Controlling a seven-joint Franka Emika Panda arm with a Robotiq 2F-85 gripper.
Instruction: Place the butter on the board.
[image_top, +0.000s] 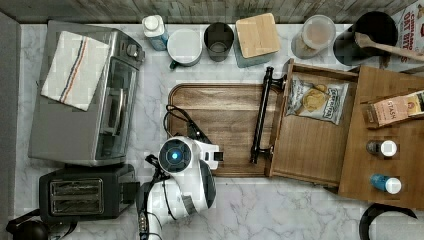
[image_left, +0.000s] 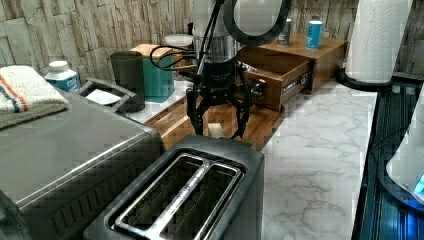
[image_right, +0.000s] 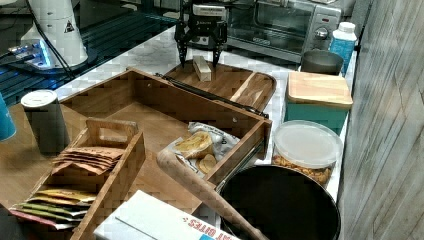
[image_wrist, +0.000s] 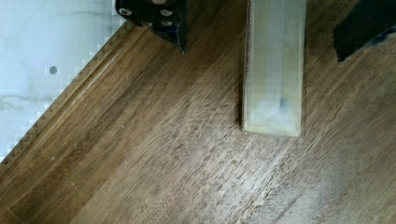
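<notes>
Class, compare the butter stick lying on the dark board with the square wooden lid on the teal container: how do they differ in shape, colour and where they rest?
The butter is a long narrow pale-cream block; the wooden lid is a broad, flat, light-tan square. The butter lies directly on the board, between the open fingers of the gripper; the lid sits raised on the teal container, beside the board on the counter. Both are pale, straight-edged and untouched.
</notes>
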